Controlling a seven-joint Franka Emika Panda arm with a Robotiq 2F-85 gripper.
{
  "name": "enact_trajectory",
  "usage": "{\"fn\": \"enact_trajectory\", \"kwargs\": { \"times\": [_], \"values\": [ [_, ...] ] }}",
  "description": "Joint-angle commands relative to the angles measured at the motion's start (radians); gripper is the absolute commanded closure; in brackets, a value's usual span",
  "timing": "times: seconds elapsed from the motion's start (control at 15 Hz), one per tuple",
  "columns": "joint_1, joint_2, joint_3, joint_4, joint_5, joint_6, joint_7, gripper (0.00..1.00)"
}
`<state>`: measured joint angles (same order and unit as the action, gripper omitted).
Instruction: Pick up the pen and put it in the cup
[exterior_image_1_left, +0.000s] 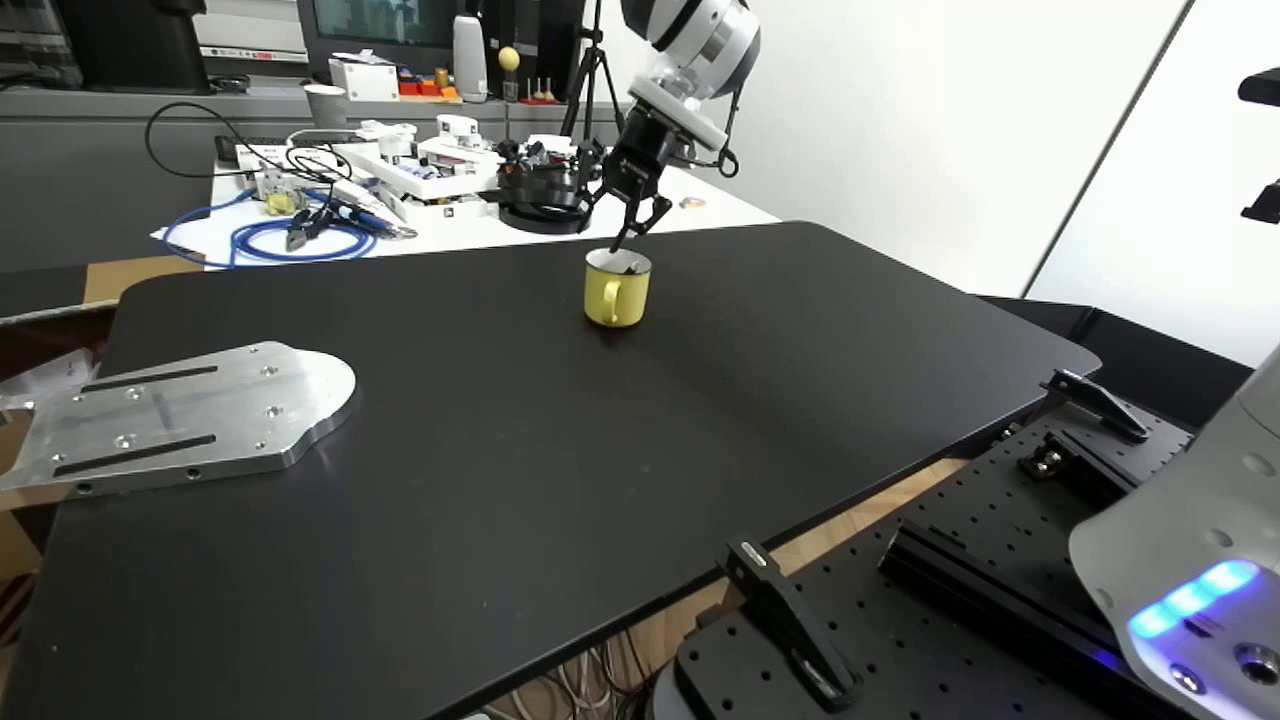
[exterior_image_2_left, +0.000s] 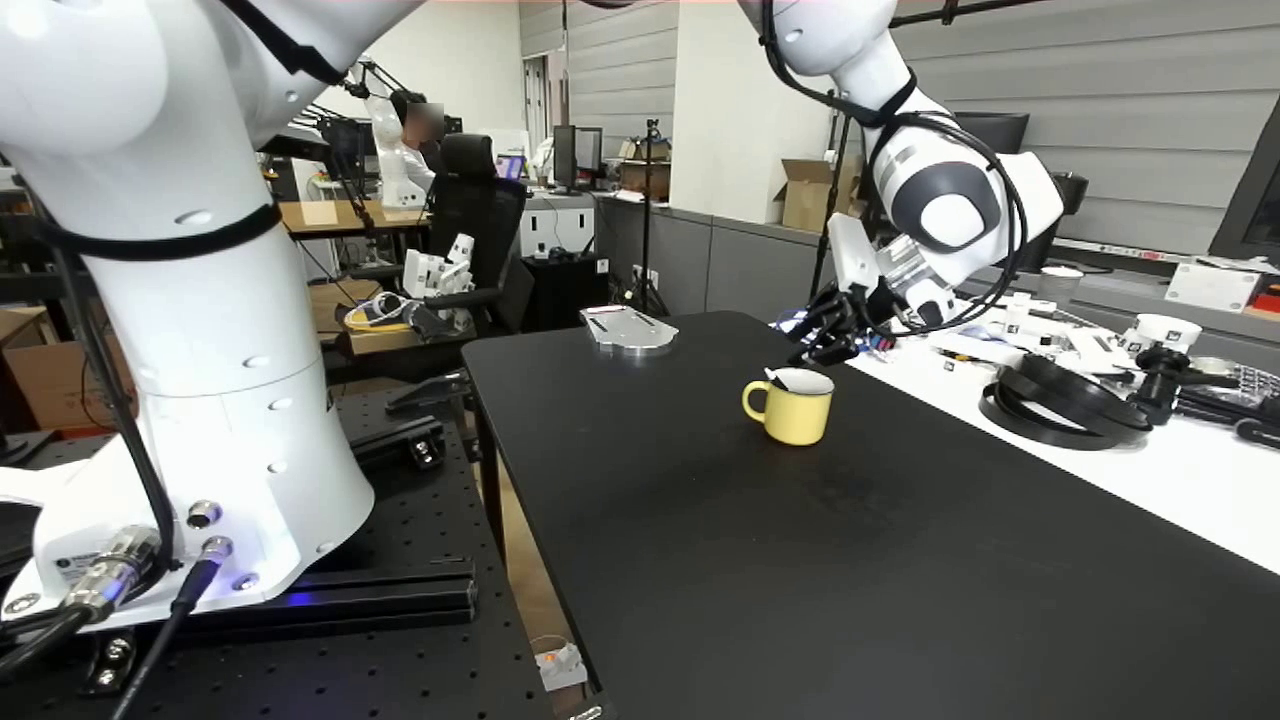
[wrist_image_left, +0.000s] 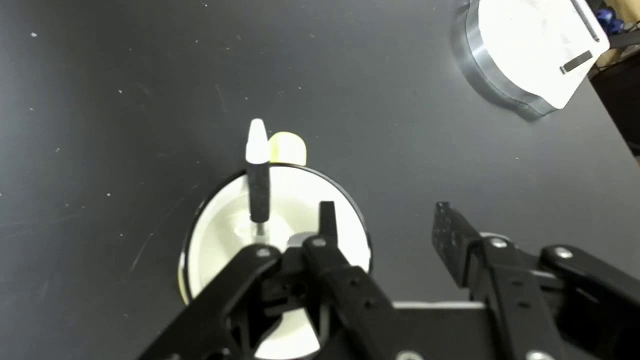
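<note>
The yellow cup (exterior_image_1_left: 632, 302) stands upright on the black table, with a white inside and a dark rim. It also shows in an exterior view (exterior_image_2_left: 800, 416) and in the wrist view (wrist_image_left: 305, 190). The pen (wrist_image_left: 258, 172) stands tilted in the cup, leaning on the rim beside the handle. Its whitish end sticks out and its dark part reaches inside; its lower end is hidden. My gripper (wrist_image_left: 385, 206) is open above the cup, apart from the pen. One finger overlaps the cup's opening and the other lies beyond its rim in the wrist view. The gripper also shows in an exterior view (exterior_image_2_left: 830, 335).
A silver metal plate (exterior_image_1_left: 215, 410) lies at the table's edge, also in the wrist view (wrist_image_left: 525, 45). A white table with a blue cable (exterior_image_1_left: 300, 240), a black round device (exterior_image_1_left: 540, 195) and other clutter adjoins the black table (exterior_image_1_left: 480, 450).
</note>
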<state>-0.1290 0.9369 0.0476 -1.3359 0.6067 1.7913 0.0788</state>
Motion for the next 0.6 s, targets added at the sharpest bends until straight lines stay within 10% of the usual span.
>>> {"fn": "enact_trajectory", "kwargs": {
  "times": [0.0, 0.53],
  "values": [
    [0.016, -0.066, 0.011, 0.01, -0.036, -0.019, -0.006, 0.15],
    [0.044, -0.098, 0.021, 0.005, -0.107, -0.002, -0.007, 0.0]
  ]
}}
